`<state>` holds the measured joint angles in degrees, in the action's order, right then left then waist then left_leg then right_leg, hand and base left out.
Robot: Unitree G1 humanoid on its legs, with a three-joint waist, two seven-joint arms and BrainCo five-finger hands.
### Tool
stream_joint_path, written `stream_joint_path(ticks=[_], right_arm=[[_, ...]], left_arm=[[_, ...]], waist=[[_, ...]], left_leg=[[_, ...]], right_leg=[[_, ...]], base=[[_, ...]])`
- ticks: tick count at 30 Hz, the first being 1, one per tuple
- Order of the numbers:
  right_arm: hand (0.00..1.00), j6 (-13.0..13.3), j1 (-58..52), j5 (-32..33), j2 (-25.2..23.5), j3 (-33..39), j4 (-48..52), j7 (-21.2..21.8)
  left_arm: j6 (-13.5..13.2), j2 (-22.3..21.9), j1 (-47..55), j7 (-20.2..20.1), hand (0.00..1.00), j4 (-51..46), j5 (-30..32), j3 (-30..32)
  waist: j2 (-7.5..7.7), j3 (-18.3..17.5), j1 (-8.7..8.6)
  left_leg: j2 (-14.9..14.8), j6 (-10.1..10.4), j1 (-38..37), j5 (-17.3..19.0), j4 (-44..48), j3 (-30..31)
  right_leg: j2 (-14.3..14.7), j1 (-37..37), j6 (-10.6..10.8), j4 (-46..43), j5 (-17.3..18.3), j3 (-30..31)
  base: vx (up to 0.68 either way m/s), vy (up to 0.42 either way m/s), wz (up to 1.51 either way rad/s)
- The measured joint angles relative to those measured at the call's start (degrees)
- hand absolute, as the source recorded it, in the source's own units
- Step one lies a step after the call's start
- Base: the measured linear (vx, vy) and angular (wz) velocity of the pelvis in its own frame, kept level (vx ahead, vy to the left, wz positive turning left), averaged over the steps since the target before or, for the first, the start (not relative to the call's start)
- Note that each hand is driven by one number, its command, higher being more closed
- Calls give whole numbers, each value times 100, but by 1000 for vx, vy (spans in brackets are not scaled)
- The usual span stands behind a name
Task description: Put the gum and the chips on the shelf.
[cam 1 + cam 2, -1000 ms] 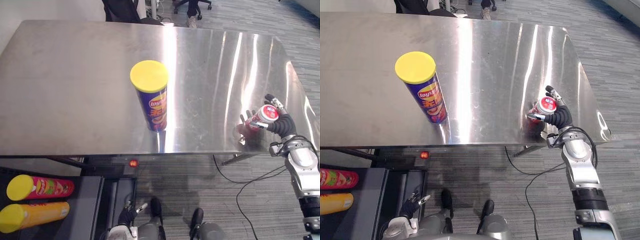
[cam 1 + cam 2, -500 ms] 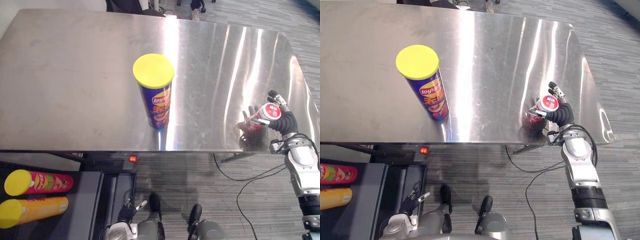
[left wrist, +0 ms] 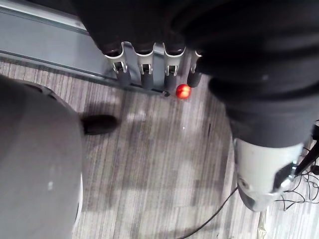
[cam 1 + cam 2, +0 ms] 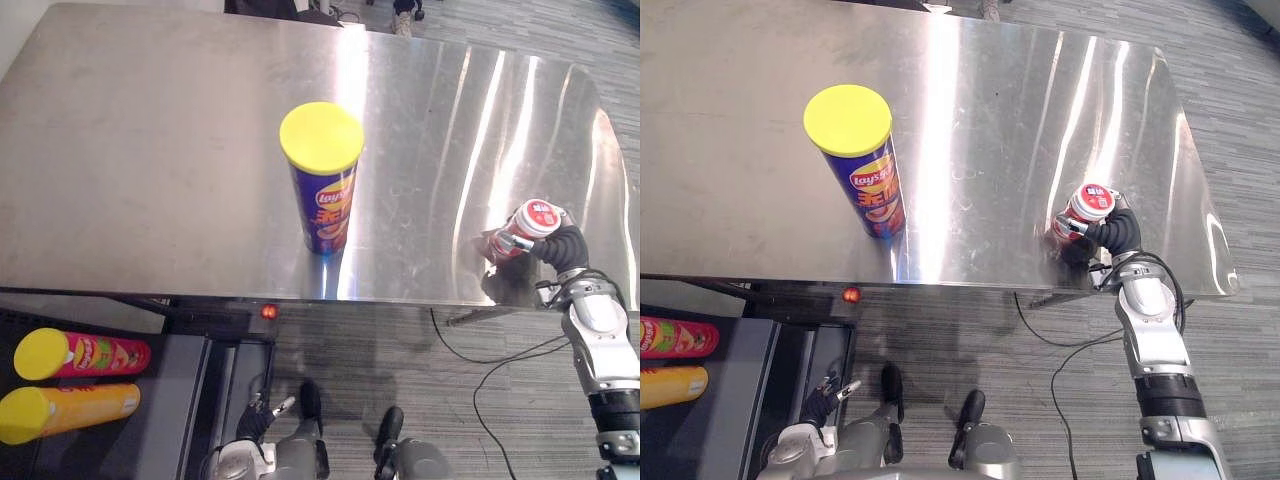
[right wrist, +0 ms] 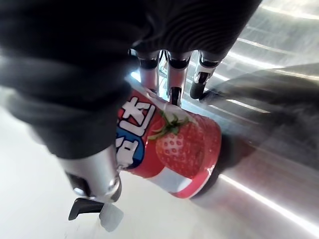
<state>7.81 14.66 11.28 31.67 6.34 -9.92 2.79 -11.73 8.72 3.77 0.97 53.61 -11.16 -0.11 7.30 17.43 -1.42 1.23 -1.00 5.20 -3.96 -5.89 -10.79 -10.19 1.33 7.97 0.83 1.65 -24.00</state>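
A purple chips can with a yellow lid stands upright near the middle of the steel table. At the table's front right edge stands the gum tub, red with a white lid and a strawberry on its side. My right hand reaches it from the front, fingers and thumb curled round it. The tub's base still rests on the table. My left hand hangs low below the table's front edge, its fingers relaxed and holding nothing.
A dark shelf sits low at the lower left. On it lie a red chips can and an orange chips can, both with yellow lids. Grey carpet floor runs under and to the right of the table.
The right hand's fingers, stretched past the gum tub before, have curled round it. The view has shifted a little; the chips can has not moved on the table.
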Motion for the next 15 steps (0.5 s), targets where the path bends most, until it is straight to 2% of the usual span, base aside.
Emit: stream_joint_path(ticks=[11,13,15], right_arm=[[100,-22,195,-23,18,-10,71,-14],[100,-21,356,-21,173,-8,352,-33],[100,48,643,4,509,42,925,-95]], left_arm=[[3,-2,-2,10,0,-1,7,10],[6,-4,-1,27,0,-5,11,11],[27,-4,1,42,0,-4,23,21]], waist=[[13,2,-6],[12,2,-7],[10,-4,-9]], left_leg=[[-8,-10,-23,-15,20,20],[-24,-16,-32,-20,28,7],[-71,-16,-61,-20,29,-5]], right_leg=[[-4,31,-2,-21,-3,-31],[-3,16,-5,-68,-4,-5],[24,12,-95,-105,-69,34]], base=[[0,0,0],[0,0,-2],[0,0,-5]])
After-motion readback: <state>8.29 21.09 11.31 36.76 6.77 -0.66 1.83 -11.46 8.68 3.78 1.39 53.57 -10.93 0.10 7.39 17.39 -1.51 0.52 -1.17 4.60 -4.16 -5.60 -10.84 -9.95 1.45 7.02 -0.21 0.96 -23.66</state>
